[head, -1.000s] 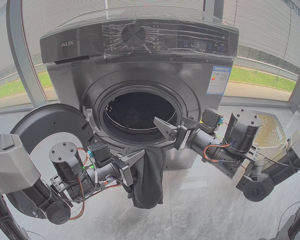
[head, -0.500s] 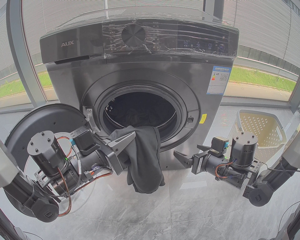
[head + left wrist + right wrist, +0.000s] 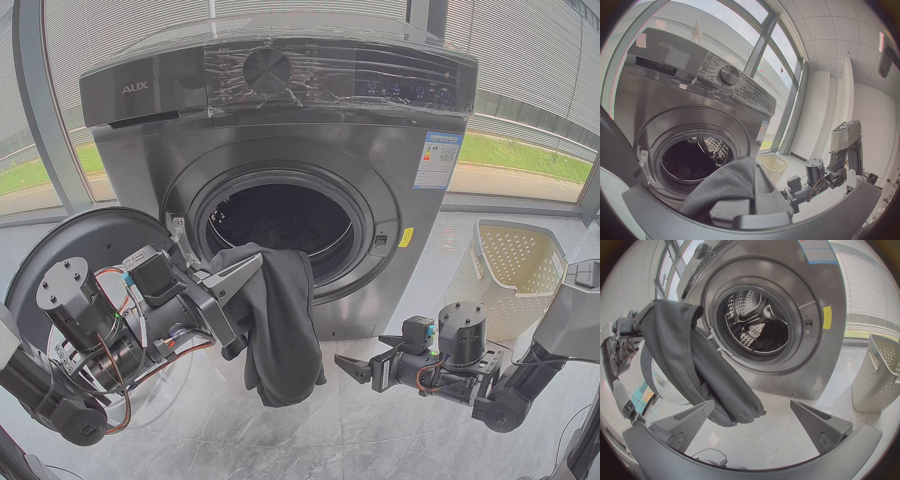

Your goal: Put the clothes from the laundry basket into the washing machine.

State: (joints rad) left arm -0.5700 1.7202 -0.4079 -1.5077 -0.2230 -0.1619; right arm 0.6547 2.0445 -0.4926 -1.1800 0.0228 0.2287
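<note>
Loading step, garment at the door. The left gripper (image 3: 245,294) has its fingers pinching a bunched fold of the dark grey garment (image 3: 281,325), which drapes over the upper finger and hangs just in front of the lower rim of the drum opening (image 3: 281,219) of the washing machine (image 3: 275,125). Most of the cloth hangs below the rim, above the floor (image 3: 387,425). The right gripper (image 3: 362,351) sits low and well apart to the right, fingers spread and holding nothing, near the laundry basket (image 3: 512,275).

To do the step well, the held fold should probably be carried high and deep past the rim before release, so the trailing tail follows inside and does not catch on the rim.

Materials: the garment is a limp, fine-meshed knit with a hemmed edge; the drum is perforated bright steel with dark clothes already inside; the basket is pale, rigid, hole-patterned plastic; the round door (image 3: 81,244) stands swung open on the left.
</note>
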